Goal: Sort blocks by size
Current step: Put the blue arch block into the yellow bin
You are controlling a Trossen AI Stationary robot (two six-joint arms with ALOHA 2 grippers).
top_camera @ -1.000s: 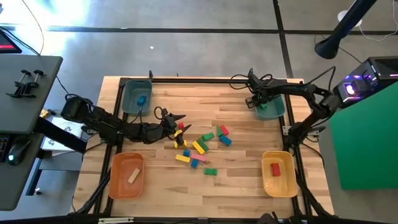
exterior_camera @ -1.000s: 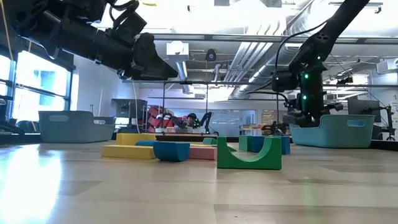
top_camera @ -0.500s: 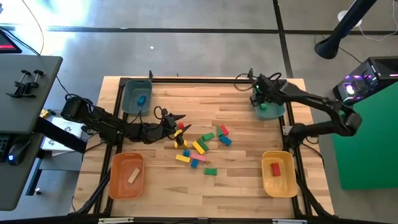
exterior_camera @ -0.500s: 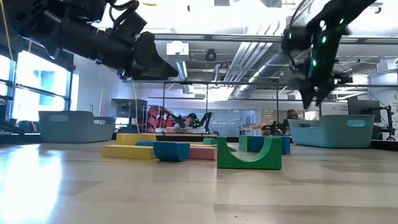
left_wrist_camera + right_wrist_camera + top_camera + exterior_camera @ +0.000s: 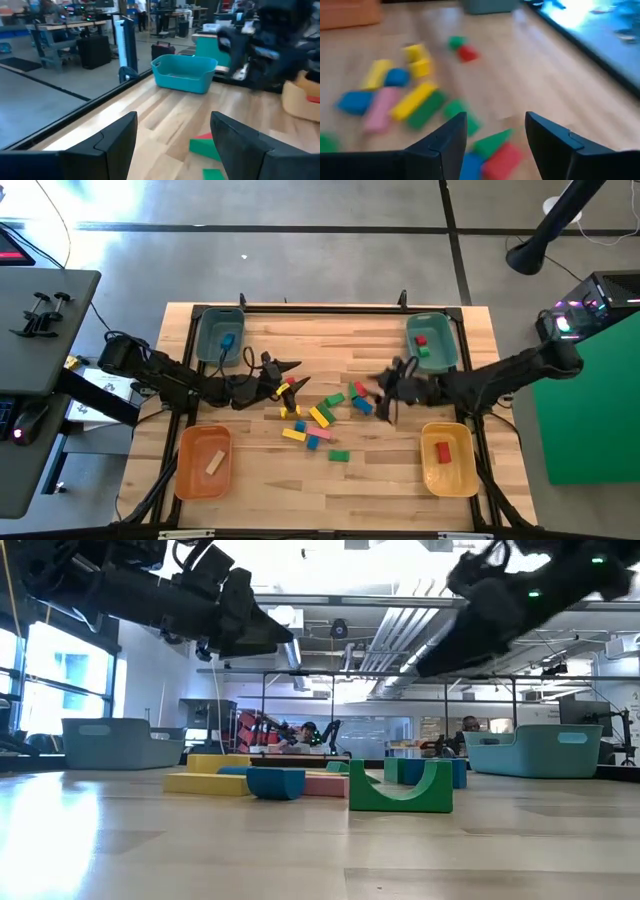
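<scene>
Over the tabletop [image 5: 270,470], just on the left arm's side of the cluster of blocks [image 5: 322,416], the left end effector [image 5: 283,377] hangs with its fingers partly open. Nothing sits between them; its wrist view shows bare wood in the gap and a green block [image 5: 206,148] with a red one beyond. From the table-level view it is clear of the surface, above the yellow bars [image 5: 210,780].

That block cluster lies in the middle of the tabletop: yellow, pink, blue, green and red pieces close together, with a green arch [image 5: 400,788] nearest the low camera.

On the far side of the cluster, the right end effector [image 5: 387,392] hovers just beside the red and blue pieces at its edge. Its fingers stand apart and empty, the wrist view looking between them at the scattered blocks [image 5: 420,95]; it touches none of them.
</scene>
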